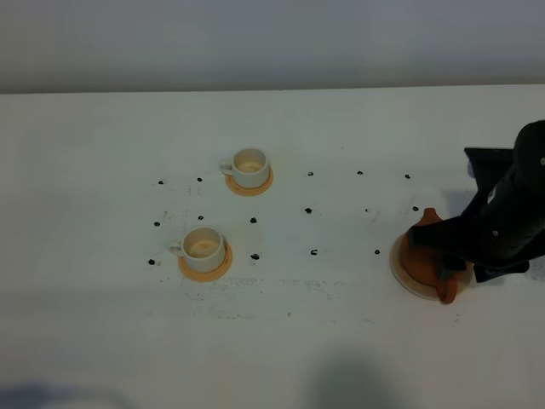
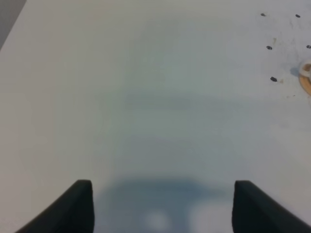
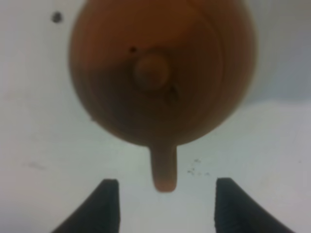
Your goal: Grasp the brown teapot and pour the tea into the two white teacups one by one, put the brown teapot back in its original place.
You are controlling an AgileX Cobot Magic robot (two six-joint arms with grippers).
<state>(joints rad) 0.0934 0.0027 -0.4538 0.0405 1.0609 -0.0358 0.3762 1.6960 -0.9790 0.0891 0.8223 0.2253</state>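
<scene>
Right wrist view: right gripper (image 3: 164, 206) is hovering at the teapot (image 3: 160, 73), ready to grasp.
Its fingers are standing spread either side of the handle (image 3: 164, 167), not yet pinching; teapot is sitting on its pale coaster (image 1: 397, 271), white cups (image 1: 249, 166) (image 1: 203, 245) well apart from it; left gripper (image 2: 163, 208) is hanging spread-fingered.

We are looking at brightly and evenly lit pictures; the light is falling soft and diffuse, without hard glare. In the high view the white table (image 1: 281, 341) is washing out slightly, and dim grey shadows are lying along its near edge. In the left wrist view a bluish shadow is spreading on the table under the left gripper (image 2: 164, 183). In the right wrist view the brown teapot (image 3: 160, 73) is showing heavily blurred, part of its body darkening in shade.
</scene>
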